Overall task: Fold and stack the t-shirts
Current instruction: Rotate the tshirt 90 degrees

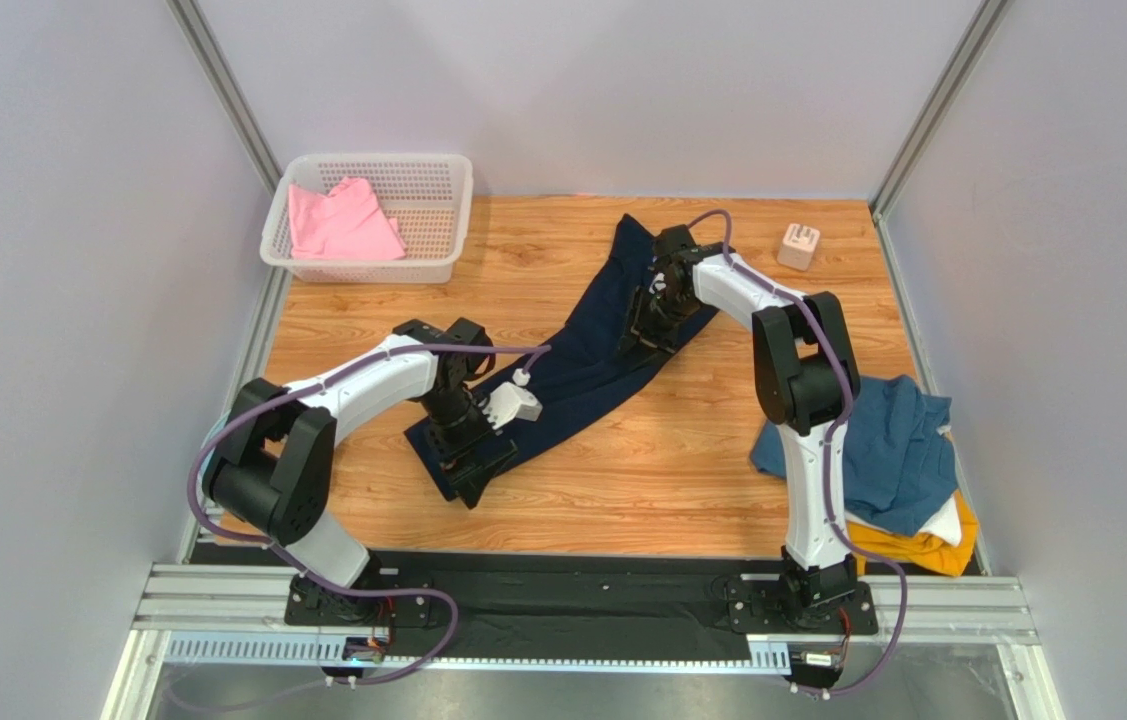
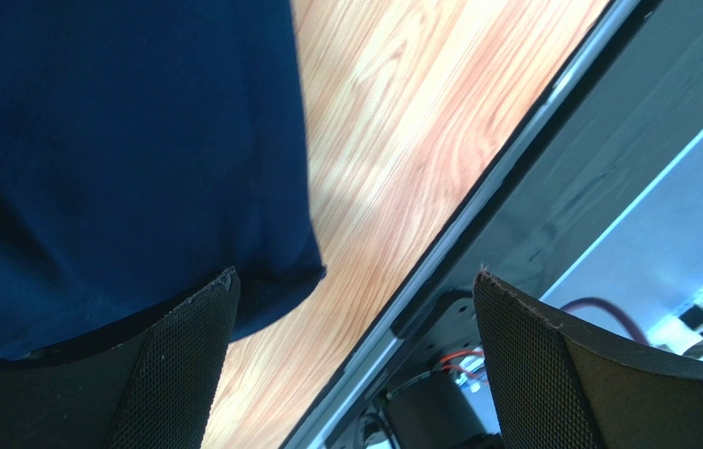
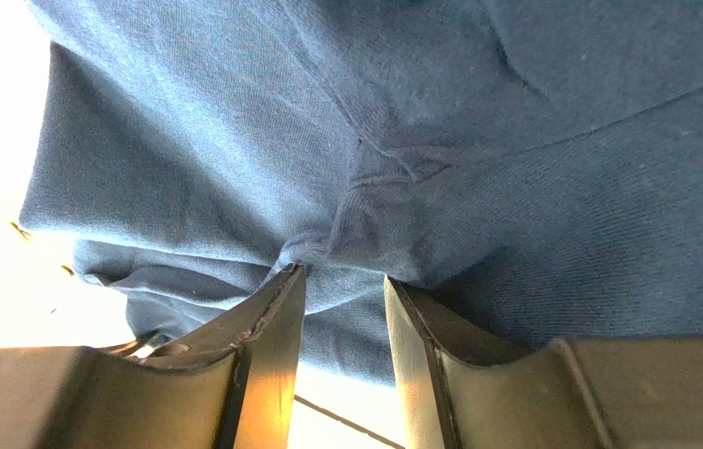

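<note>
Navy t-shirt (image 1: pixel 592 353), soft matte cloth, lies rumpled in a long slanting band across the wood-grain table (image 1: pixel 674 465), running from the near left toward the far middle. The left gripper (image 2: pixel 355 276) stands wide open at the band's near end. One of its black, mesh-textured fingers (image 2: pixel 186 365) sits over the hemmed corner and the other over the table's metal edge. The right gripper (image 3: pixel 341 278) stands part open over a puckered fold of the navy cloth at the far end.

A white lattice basket (image 1: pixel 442 203) in the far left corner holds the pink t-shirt (image 1: pixel 341 222), loosely crumpled. At the right edge the teal t-shirt (image 1: pixel 892 443) is heaped over the white t-shirt (image 1: pixel 948 518) and the mustard t-shirt (image 1: pixel 915 551). A small pale block (image 1: pixel 798 245) sits far right. Bare wood shows between the navy band and the heap.
</note>
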Motion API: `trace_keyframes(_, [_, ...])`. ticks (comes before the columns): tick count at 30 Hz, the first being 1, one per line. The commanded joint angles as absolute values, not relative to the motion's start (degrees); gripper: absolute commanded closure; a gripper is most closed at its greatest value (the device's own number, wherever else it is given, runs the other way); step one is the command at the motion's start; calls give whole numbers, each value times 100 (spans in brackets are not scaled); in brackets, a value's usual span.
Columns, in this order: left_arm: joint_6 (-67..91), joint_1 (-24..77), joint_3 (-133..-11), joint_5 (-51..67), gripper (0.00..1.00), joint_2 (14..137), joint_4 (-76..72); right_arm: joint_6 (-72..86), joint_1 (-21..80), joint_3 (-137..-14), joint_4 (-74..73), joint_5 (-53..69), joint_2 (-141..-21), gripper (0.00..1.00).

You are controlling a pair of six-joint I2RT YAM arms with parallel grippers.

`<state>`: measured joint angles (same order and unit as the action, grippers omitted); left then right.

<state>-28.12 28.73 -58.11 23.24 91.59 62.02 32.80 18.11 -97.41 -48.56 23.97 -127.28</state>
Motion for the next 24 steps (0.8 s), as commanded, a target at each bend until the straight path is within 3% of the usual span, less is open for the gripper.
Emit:
trace_keyframes(1, [-3181, 2795, -5591, 1891, 0, 9017, 6521, 3076, 1740, -9686, -4922, 1960, -12806, 56])
trace_keyframes(9, [-3524, 2795, -5589, 1512, 0, 9167, 6740, 3067, 1688, -9703, -4957, 1995, -12727, 56])
trace_keyframes(18, [-3675, 2795, -8636, 2302, 0, 9070, 7902, 3146, 1556, -10125, -5054, 2416, -12411, 53])
trace_keyframes(24, [-3217, 2795, -8536, 2153, 0, 9929, 7015, 3435, 1459, -10555, -4914, 3224, -12340, 50])
